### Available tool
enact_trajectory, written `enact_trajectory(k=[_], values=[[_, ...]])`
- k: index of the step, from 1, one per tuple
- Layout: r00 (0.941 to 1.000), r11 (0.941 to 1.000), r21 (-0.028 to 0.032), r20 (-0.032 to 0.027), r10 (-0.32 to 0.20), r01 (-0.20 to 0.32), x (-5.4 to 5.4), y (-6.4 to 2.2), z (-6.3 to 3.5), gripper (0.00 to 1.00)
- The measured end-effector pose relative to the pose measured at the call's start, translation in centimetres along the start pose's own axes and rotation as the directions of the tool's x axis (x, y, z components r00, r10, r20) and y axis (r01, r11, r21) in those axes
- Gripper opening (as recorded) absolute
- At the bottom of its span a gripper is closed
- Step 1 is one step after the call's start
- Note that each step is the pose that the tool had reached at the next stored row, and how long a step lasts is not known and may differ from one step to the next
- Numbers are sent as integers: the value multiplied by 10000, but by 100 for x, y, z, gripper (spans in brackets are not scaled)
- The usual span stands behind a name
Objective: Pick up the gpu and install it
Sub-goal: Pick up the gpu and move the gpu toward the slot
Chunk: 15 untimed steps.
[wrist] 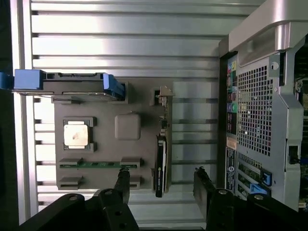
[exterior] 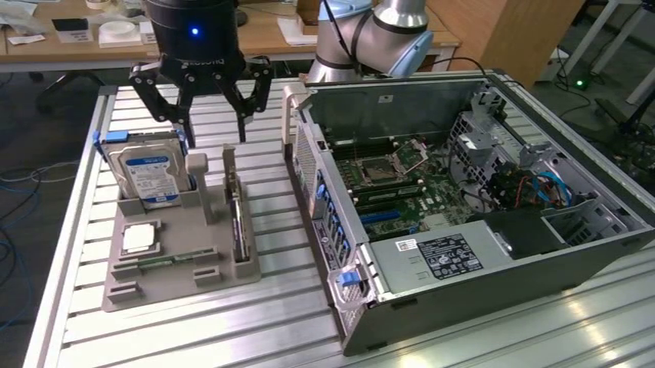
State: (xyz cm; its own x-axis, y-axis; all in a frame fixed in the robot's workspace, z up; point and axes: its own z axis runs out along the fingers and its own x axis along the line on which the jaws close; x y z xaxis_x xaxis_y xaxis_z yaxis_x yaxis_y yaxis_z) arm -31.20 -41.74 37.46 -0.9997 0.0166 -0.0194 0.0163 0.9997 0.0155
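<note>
The fingers (exterior: 244,107) are spread wide and gripping nothing, hovering above the gpu (wrist: 160,166), which is standing on edge in the grey holder (exterior: 164,287) beside the open computer case (exterior: 492,268). The pickup looks to be in its approach stage; grasping calls for straddling the thin card squarely.

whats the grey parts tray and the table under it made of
Grey parts tray: looks like matte plastic, possibly 3D-printed, judging by its uniform dull grey, blocky slots and lack of shine. Table: seemingly aluminium profiles, with bright silvery grooved slats that give strong reflections.
</note>
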Motion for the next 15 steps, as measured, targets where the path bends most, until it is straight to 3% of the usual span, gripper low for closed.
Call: enact_trajectory(k=[2,3,15], values=[[10000,9999,101,0,-6,6,-1,0,23,65],[10000,9999,118,-1,-6,6,-1,4,40,65],[10000,9999,118,0,-5,5,-6,-1,196,66]])
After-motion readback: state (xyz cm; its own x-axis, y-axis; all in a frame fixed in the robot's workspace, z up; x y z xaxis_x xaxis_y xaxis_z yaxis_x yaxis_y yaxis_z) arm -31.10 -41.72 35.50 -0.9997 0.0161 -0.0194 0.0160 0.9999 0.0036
